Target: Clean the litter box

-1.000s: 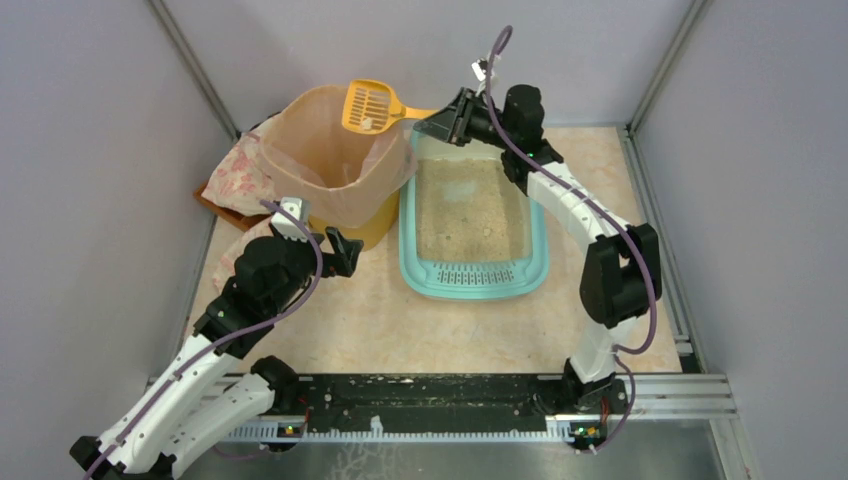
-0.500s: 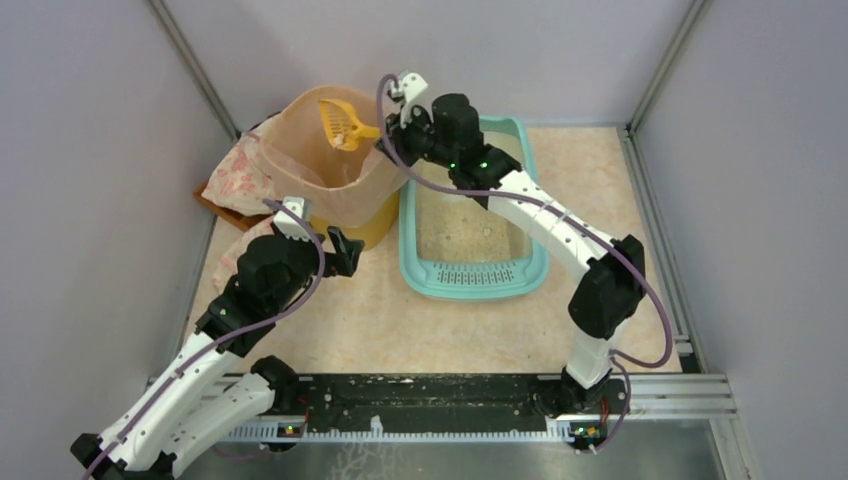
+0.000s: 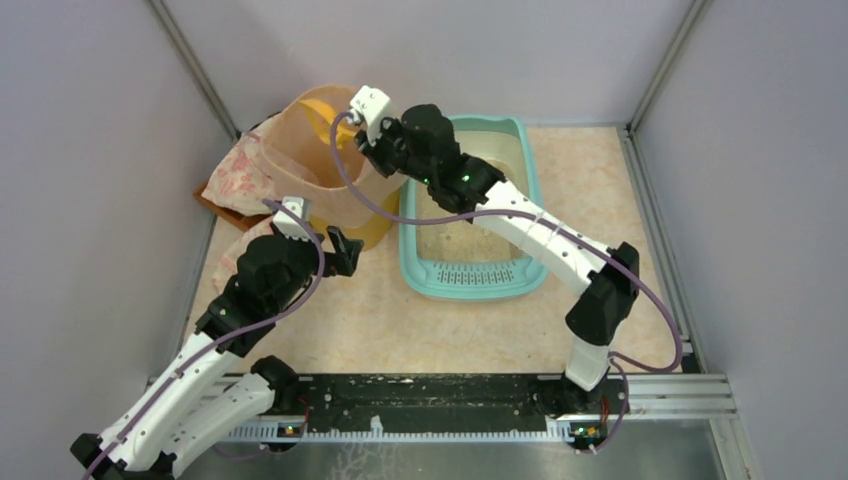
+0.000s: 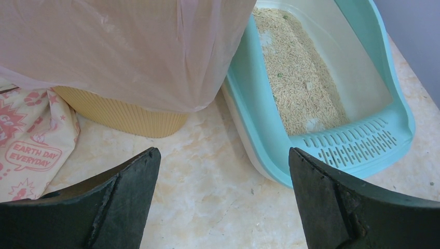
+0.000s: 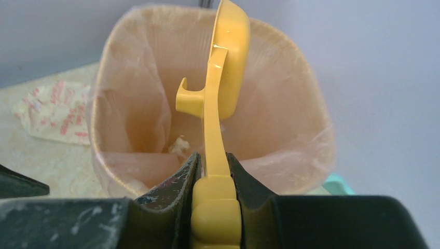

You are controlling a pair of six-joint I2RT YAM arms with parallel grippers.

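Teal litter box (image 3: 404, 235) central on counter (image 3: 380, 320), grille (image 3: 470, 278) toward 6 o'clock. At its 10 o'clock, lined bin (image 3: 300, 160); above it, yellow scoop (image 5: 228, 62) turned edgewise, clamped by right fingers (image 5: 179, 184). Left fingers (image 4: 119, 192) spread, empty. Best: tip fully, staying well inside bin.

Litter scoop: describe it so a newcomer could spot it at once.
Find the teal litter box; beside it stands a yellow bin with a peach bag. Over the bin's mouth the right gripper pinches a yellow scoop, turned on edge. It alone is rigid, hooked on its handle, and held.
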